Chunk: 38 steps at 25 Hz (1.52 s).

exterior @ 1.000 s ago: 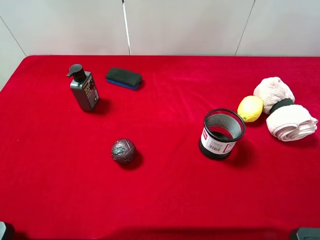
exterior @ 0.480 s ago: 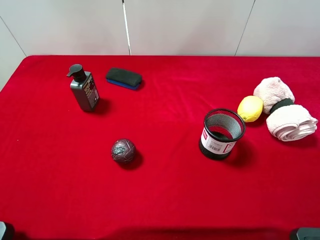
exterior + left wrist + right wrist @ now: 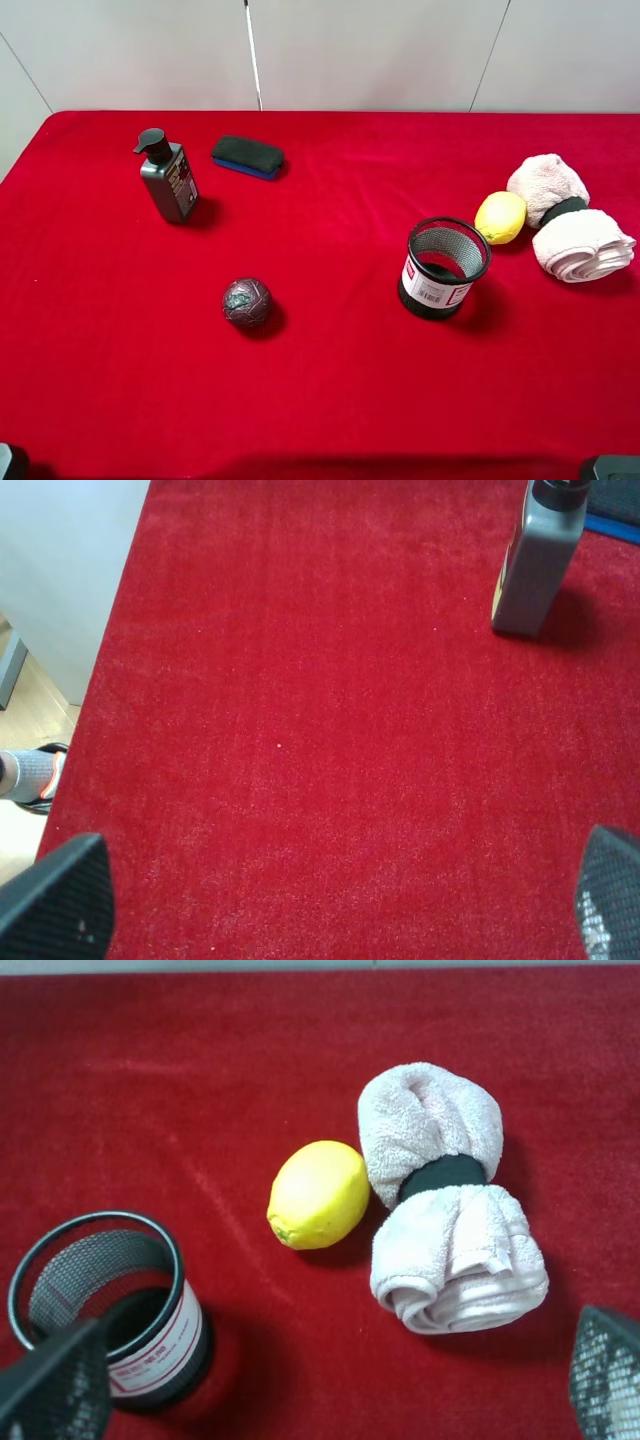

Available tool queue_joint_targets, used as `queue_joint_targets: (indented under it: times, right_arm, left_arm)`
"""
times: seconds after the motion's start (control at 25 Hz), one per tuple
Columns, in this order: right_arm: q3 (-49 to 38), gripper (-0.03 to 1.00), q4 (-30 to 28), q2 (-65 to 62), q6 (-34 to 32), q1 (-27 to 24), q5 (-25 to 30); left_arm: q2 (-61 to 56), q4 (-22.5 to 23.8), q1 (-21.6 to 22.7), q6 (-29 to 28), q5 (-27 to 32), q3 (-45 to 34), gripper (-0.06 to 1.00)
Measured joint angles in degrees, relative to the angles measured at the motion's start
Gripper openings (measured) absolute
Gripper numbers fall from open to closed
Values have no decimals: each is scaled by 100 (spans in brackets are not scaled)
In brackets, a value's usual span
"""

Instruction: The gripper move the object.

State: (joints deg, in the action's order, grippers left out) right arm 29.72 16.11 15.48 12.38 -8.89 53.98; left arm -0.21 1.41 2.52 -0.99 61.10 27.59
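Little has changed in the last second: every thing on the table (image 3: 330, 400) lies exactly where it was, and no arm has come into the high view. I judge that the task is still at its very beginning and the approach has only just started.

The left end effector (image 3: 330, 900) is wide open and holds nothing; only its two finger tips show at the corners of its wrist view. Ahead of it, well apart, stands the grey pump bottle (image 3: 540, 565), and beyond that lies the dark eraser (image 3: 247, 157). The dark ball (image 3: 247, 302) lies between the two arms.

The right end effector (image 3: 330, 1380) is also wide open and empty. Just ahead of one of its fingers stands the black mesh cup (image 3: 105, 1305). Farther ahead lies the lemon (image 3: 318, 1194), and the object (image 3: 450, 1200), the pink rolled towel with a black band, touches the lemon on its side. This arm is clearly the nearer one for the grasp.

The table is covered with red cloth, soft and a little fuzzy. Behind it is a plain white wall (image 3: 380, 50); a wooden floor (image 3: 25, 740) shows beside the table edge.
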Motion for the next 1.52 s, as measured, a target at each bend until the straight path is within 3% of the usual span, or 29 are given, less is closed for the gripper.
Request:
queue_joint_targets:
  times: [0.68, 1.0, 1.52]
  right_arm:
    - [-109, 69, 168, -210, 216, 0, 478]
    - [-109, 69, -34, -1527, 102, 0, 489]
    - [-109, 69, -140, -1587, 0, 0, 489]
  left_arm:
    - [0, 0, 0, 0, 0, 0, 90]
    - [0, 0, 0, 0, 0, 0, 90]
    - [0, 0, 0, 0, 0, 0, 90]
